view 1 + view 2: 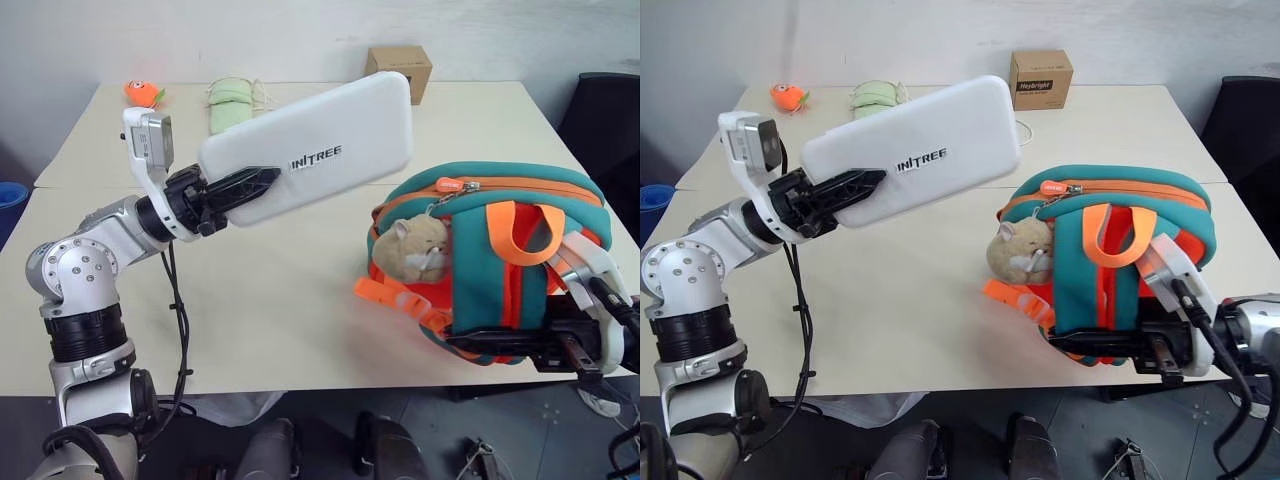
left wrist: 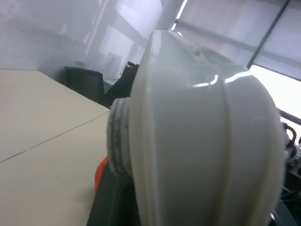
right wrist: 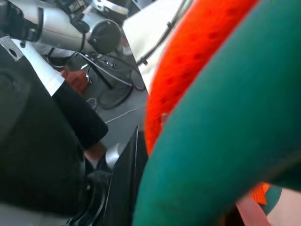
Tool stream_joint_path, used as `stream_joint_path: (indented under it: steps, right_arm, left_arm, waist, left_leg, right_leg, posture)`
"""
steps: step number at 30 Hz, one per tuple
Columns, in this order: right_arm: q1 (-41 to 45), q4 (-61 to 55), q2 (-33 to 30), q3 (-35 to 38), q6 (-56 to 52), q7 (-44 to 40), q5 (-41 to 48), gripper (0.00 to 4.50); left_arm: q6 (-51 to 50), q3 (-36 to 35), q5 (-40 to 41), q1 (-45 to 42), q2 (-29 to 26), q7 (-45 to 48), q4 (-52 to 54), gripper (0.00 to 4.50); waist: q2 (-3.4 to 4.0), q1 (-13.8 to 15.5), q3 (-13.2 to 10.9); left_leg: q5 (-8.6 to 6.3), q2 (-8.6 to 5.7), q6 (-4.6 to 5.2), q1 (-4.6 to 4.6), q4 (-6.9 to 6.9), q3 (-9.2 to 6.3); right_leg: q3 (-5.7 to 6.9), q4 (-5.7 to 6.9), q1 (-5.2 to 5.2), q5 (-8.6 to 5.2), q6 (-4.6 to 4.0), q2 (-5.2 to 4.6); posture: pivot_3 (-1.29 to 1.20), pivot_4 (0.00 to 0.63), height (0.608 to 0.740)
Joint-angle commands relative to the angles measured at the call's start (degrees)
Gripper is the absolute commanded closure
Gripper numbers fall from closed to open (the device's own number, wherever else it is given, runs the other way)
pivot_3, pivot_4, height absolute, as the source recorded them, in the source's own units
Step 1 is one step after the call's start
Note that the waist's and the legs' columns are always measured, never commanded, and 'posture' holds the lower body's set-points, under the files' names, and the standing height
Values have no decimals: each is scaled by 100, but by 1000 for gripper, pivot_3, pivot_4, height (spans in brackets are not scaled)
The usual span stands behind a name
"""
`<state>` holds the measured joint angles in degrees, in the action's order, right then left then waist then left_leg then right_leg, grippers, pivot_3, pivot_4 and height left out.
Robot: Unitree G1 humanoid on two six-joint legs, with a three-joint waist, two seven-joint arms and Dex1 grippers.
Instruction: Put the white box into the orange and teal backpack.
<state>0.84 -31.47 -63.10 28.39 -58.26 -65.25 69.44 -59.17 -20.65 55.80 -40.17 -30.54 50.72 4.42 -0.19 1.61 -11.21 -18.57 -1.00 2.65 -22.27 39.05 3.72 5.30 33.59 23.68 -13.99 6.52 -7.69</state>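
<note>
Currently, item one: the white box (image 1: pixel 318 142), clamped at its near end in my left gripper (image 1: pixel 243 187), held tilted in the air above the table (image 1: pixel 270 310). Item two: the orange and teal backpack (image 1: pixel 1120 255), upright at the table's near right edge, zipper closed, plush hamster charm (image 1: pixel 1021 250) hanging in front. My right gripper (image 1: pixel 1120 345) is pinched shut on the backpack's near side

Beige table (image 1: pixel 300 330), white wall (image 1: pixel 250 35), black chair (image 1: pixel 608 125) alongside.
</note>
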Motion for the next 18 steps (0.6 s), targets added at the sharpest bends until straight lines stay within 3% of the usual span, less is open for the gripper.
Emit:
stream_joint_path:
  steps: [1,5,8,13,18]
  right_arm:
    - [-210,203,-246,303,-20,-419,-101,4473]
    - [-243,411,-401,350,19,-658,-252,4473]
    - [-371,405,-568,501,-146,-966,-192,4473]
    - [-611,276,-690,842,-290,-1280,-115,4473]
    - [-608,115,-622,911,-354,-1210,47,4473]
  left_arm:
    - [413,521,-194,208,-256,606,405,3309]
    - [1617,1464,-1323,340,-447,1135,279,3309]
    - [2287,1806,-1789,-52,-227,1219,-176,3309]
    - [2657,1853,-1909,-740,-25,1415,-641,3309]
    - [2236,1523,-1449,-1292,11,1516,-964,3309]
  waist:
    - [0,5,0]
    - [0,14,0]
    - [0,34,0]
    - [0,150,0]
    - [0,148,0]
  left_leg:
    - [0,-2,6,-1,0,1]
    - [-4,-5,12,-3,1,4]
    - [-15,-5,-3,-3,1,5]
    - [-7,-3,17,-10,3,0]
    - [-11,-2,21,-16,4,1]
  right_leg:
    - [0,-2,0,0,0,0]
    - [3,-12,-2,0,0,0]
    - [2,-30,0,0,0,-4]
    - [1,-31,4,1,0,-6]
    - [44,-20,4,1,0,3]
  posture:
    - [0,150,740]
    - [0,150,740]
    - [0,150,740]
    - [0,150,740]
    - [0,150,740]
